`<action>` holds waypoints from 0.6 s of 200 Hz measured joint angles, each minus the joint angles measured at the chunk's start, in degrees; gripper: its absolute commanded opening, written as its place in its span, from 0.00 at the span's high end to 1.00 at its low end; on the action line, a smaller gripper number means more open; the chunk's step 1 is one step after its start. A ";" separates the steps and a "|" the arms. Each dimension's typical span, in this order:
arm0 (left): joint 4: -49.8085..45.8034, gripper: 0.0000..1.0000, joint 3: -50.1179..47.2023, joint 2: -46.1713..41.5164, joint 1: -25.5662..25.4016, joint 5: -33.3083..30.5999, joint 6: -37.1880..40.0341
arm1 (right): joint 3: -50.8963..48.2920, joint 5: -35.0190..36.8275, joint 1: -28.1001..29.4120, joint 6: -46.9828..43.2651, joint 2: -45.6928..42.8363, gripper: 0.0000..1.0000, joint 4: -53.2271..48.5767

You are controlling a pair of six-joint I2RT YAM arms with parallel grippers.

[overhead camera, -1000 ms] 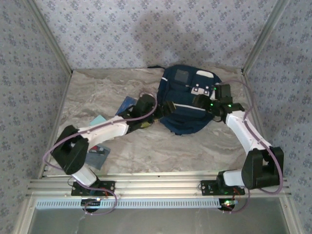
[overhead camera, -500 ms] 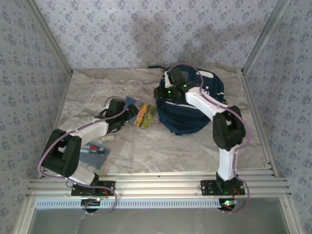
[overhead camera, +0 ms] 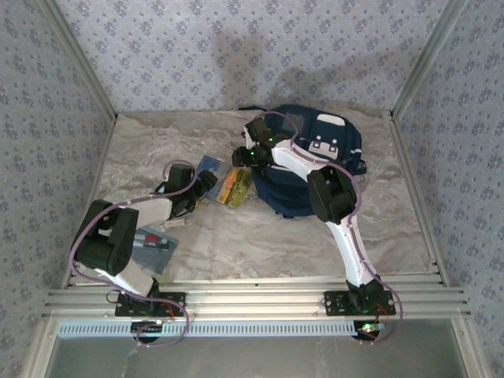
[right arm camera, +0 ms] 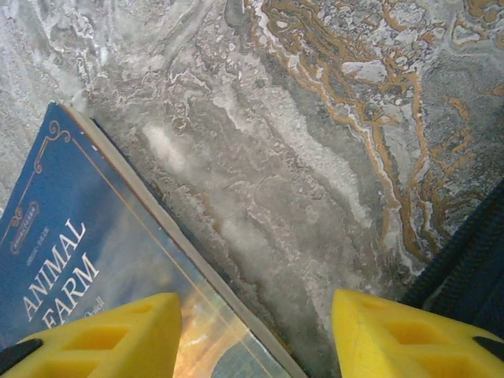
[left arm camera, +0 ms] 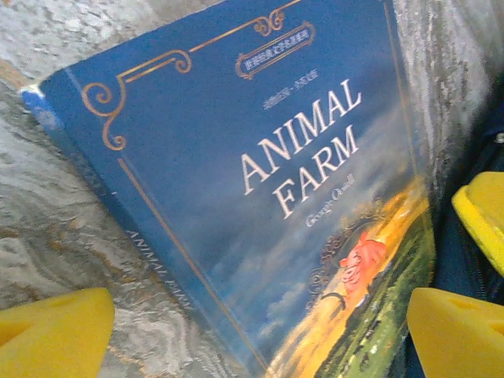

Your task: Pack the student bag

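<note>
Both empty, the half-open right gripper [right arm camera: 256, 335] is swinging left off the student bag [overhead camera: 287, 197] to join the wide-open left gripper [left arm camera: 256, 335] at the Animal Farm book [left arm camera: 260, 181], probably to pack it next.

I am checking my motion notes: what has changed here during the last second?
The right gripper swung left over the bag to its left side, near the book. The left gripper drew back left, off the bag, and hangs open by the book. Nothing was gripped or released. Bag and book stayed put.

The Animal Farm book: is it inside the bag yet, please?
Out: the book lies closed on the table beside the bag.
</note>
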 measured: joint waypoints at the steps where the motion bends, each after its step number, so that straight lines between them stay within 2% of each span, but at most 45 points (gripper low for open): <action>1: 0.02 0.07 0.00 0.04 0.00 -0.02 -0.02 | 0.04 0.00 0.00 0.00 0.04 0.49 -0.02; 78: 0.96 0.17 0.02 2.29 0.66 0.31 -1.62 | -0.24 -0.39 2.84 0.13 0.85 0.56 0.37; 120: 1.22 0.18 0.02 2.40 0.79 0.72 -1.38 | -1.03 -0.96 4.09 0.15 1.95 0.57 0.55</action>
